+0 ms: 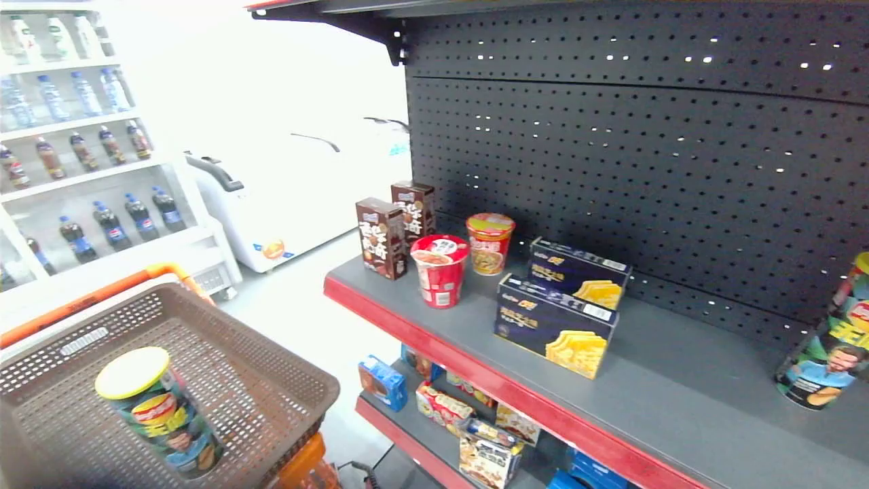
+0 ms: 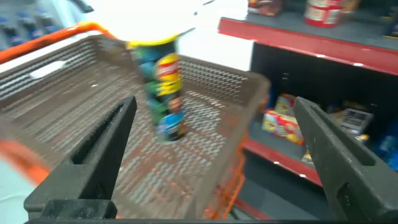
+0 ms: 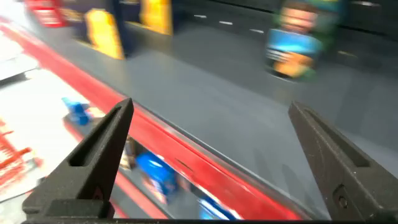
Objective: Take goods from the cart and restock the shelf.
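Observation:
A chip can (image 1: 163, 411) with a yellow lid stands in the brown cart basket (image 1: 271, 360) at the lower left. The left wrist view shows the same chip can (image 2: 163, 87) in the basket (image 2: 62, 106), ahead of my left gripper (image 2: 214, 118), which is open and holds nothing. A second chip can (image 1: 831, 339) stands on the grey shelf (image 1: 679, 401) at the far right. That can (image 3: 298, 40) also appears on the shelf (image 3: 205, 93) beyond my right gripper (image 3: 211, 118), open and empty in front of the shelf's red edge.
On the shelf stand two brown boxes (image 1: 383, 238), two cup noodles (image 1: 440, 269) and two dark blue boxes (image 1: 553, 324). A black pegboard (image 1: 645, 149) backs the shelf. A lower shelf (image 1: 434, 435) holds several snack packs. A drinks fridge (image 1: 75, 142) stands far left.

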Available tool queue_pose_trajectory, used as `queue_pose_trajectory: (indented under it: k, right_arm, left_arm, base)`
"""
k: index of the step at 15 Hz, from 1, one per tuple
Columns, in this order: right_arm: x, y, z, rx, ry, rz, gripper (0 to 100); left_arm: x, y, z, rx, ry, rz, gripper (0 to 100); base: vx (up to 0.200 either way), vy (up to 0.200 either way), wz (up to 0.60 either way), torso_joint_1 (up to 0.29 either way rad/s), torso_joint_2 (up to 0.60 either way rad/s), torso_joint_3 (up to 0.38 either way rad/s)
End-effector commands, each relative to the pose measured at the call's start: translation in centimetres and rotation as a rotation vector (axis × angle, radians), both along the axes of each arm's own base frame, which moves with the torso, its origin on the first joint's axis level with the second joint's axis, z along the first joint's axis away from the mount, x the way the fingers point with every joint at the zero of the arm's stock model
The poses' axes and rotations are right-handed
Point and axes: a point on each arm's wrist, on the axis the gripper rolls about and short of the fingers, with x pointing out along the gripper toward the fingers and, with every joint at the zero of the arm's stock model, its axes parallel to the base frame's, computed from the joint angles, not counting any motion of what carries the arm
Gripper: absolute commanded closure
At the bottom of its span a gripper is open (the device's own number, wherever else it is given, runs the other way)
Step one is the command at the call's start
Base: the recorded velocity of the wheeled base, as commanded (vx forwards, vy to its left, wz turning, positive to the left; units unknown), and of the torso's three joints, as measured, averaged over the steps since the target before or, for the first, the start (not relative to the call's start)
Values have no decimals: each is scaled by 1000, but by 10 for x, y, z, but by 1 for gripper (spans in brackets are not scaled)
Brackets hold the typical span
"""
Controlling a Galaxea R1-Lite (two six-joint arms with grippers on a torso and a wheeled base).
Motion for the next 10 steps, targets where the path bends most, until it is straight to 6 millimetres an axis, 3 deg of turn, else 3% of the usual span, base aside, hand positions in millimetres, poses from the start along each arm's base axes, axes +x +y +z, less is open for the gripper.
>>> queue_pose_trajectory:
  k: [1,4,10]
  right_arm:
    - [0,0,0,0,0,0,0]
    - [0,0,0,0,0,0,0]
    - [0,0,0,0,0,1,0]
  left_arm:
    - [0,0,0,0,0,1,0]
    - [0,0,-1,0,2,1,0]
    - [0,-1,0,36,-4,-64,0]
  base:
    - [0,0,600,2,7,-2]
    - [0,0,600,5,5,4]
    - [0,0,0,0,0,0]
